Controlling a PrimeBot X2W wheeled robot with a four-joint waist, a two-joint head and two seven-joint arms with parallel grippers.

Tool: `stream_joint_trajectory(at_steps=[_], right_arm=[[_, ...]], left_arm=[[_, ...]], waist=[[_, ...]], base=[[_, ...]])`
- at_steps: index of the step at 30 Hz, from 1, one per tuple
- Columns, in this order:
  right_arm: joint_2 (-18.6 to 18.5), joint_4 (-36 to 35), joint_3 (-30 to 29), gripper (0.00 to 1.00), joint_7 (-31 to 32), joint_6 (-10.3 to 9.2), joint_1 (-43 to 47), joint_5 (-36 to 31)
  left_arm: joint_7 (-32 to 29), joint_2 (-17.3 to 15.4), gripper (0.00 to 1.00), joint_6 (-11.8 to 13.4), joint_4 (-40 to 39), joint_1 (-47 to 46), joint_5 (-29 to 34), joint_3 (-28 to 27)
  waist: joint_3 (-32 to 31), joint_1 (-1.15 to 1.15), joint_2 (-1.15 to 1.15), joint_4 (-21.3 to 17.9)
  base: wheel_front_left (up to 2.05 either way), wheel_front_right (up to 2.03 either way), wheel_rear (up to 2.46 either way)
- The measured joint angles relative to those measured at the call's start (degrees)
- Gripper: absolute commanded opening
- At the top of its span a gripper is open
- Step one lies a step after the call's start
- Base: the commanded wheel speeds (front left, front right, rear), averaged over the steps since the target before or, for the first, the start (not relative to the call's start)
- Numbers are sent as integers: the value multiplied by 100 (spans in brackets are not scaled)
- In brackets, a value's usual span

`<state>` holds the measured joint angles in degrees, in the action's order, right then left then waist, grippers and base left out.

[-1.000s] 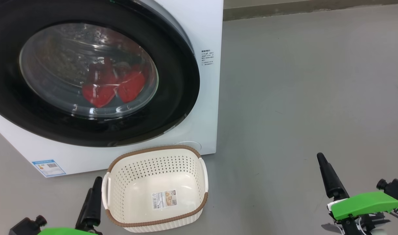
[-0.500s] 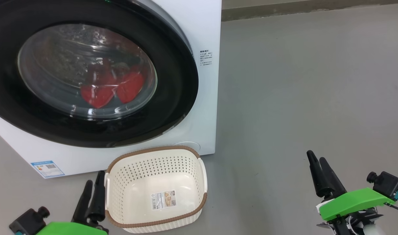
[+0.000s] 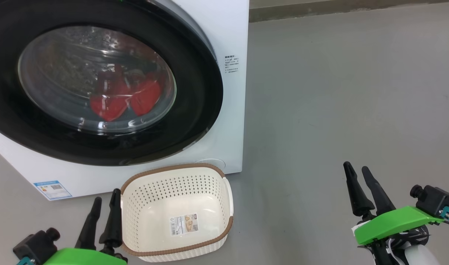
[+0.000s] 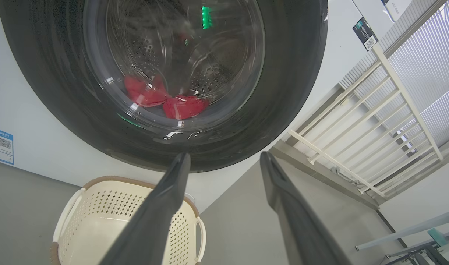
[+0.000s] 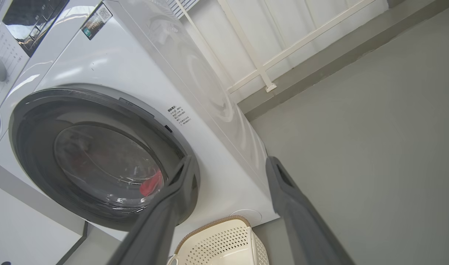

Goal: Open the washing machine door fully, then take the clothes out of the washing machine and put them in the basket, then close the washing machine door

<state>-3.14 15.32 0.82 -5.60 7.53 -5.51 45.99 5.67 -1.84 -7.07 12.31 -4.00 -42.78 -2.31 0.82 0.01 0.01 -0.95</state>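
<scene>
Head view: the washing machine door sits shut, its black rim flush against the white front of the washing machine.
Change, left: the left gripper has risen further into frame over the last second. Both dark fingers now show, spread apart and empty, just beside the basket.
Change, right: the right gripper has climbed and drifted toward the machine. Its fingers are parted with nothing between them, and it is well apart from the door, above the floor.
Change, camera: the whole picture has slid slightly left, so the small shift of machine and basket belongs to the head, not to them.
Meaning: judging by this, the arms are only being brought up for the reach. The door is untouched, so the opening step has not begun and everything after it waits.
Clothes: the clothes lie low in the drum, behind the glass.
Basket place: on the floor just in front of the machine, below the door, holding nothing but its barcode sticker.
Left wrist view: the fingers stand wide apart, pointing up at the door.
Counts: one machine, one door, one basket, one blue label, two grippers, two red lumps behind the glass. Whether those are exactly two garments cannot be told.
</scene>
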Motion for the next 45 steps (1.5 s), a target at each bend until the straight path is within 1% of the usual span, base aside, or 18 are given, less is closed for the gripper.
stream_joint_trajectory(at_steps=[15, 23, 45], right_arm=[[-52, 9, 249, 100, -250, 0, -168, -901], [-90, 31, 381, 100, -401, 1, -211, -1511], [-185, 141, 572, 100, -738, 1, -478, -2860]], left_arm=[[240, -1, 100, -2, -80, -116, 1055, -12], [381, -2, 100, -3, -93, -208, 1666, -23], [732, -3, 100, -9, -54, -318, 2931, -142]], waist=[[13, 0, 0, -38], [14, 0, 0, -50], [30, 0, 0, -79]], base=[[0, 0, 0], [0, 0, 0], [0, 0, 0]])
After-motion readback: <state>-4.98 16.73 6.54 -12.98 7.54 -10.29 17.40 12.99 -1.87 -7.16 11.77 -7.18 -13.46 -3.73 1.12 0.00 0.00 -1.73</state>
